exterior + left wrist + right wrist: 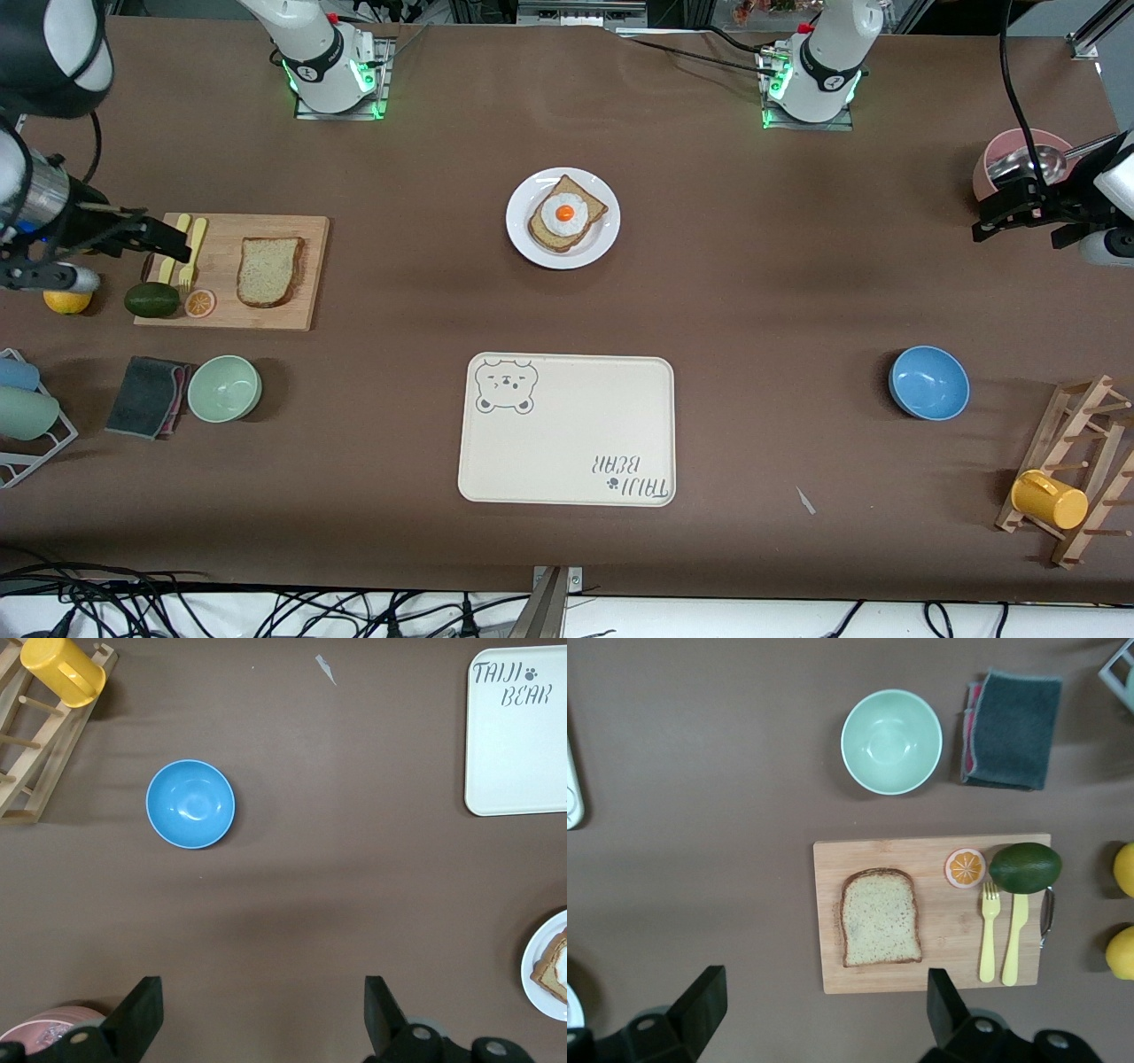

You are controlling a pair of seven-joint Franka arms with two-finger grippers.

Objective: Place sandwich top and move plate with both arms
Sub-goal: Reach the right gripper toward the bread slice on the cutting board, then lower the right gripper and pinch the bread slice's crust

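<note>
**Ann:** Well, both arms are up high and wide. The right claw hangs over the fork end of the cutting board, fingers spread wide, holding nothing. The sandwich top lies flat on that board, off to the side of the claw and well below it.

**Ben:** And the left claw?

**Ann:** Also spread wide and empty, waiting over the pink bowl at its own end of the table. The plate, with the egg-topped slice on it, sits well apart from both claws, between the two bases.

**Ben:** So where might this go wrong?

**Ann:** My guess: the bread lies flat, so fingers coming straight down may just press it into the board, or pinch a corner and let it droop. The fork, knife and avocado sit close by, too; a careless descent could knock them.

**Ben:** And later?

**Ann:** A crooked drop could slide off the egg. Lifting the plate unevenly with two claws could tip everything.
</note>
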